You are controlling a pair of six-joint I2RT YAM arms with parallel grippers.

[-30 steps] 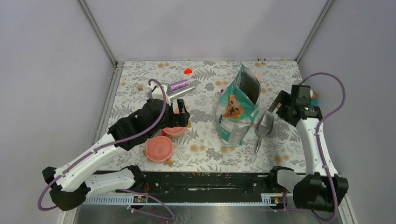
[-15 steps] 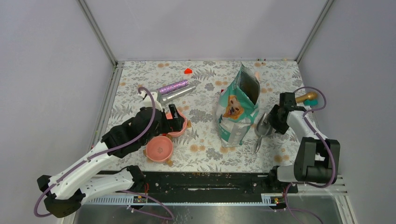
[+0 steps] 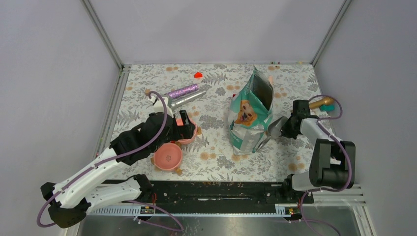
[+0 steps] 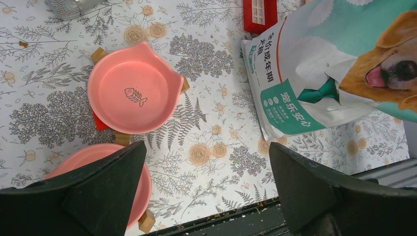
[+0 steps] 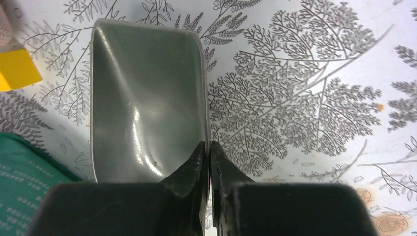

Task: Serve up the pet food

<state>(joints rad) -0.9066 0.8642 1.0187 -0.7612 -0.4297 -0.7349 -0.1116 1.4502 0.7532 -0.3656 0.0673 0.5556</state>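
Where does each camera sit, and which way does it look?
Top external: above and behind the robot, looking down on the table; left arm and right arm show.
Left wrist: on the left arm, facing down at pink bowl and pouch; open left hand shows.
Right wrist: on the right arm, facing down at the scoop; right hand pinches its rim.
Shared: top and left wrist show pouch and bowl.

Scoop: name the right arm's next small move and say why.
Probably lift the scoop and swing it toward the open top of the pouch. The right gripper is shut on the scoop's side wall, the scoop is empty, and the pouch stands just beside it.
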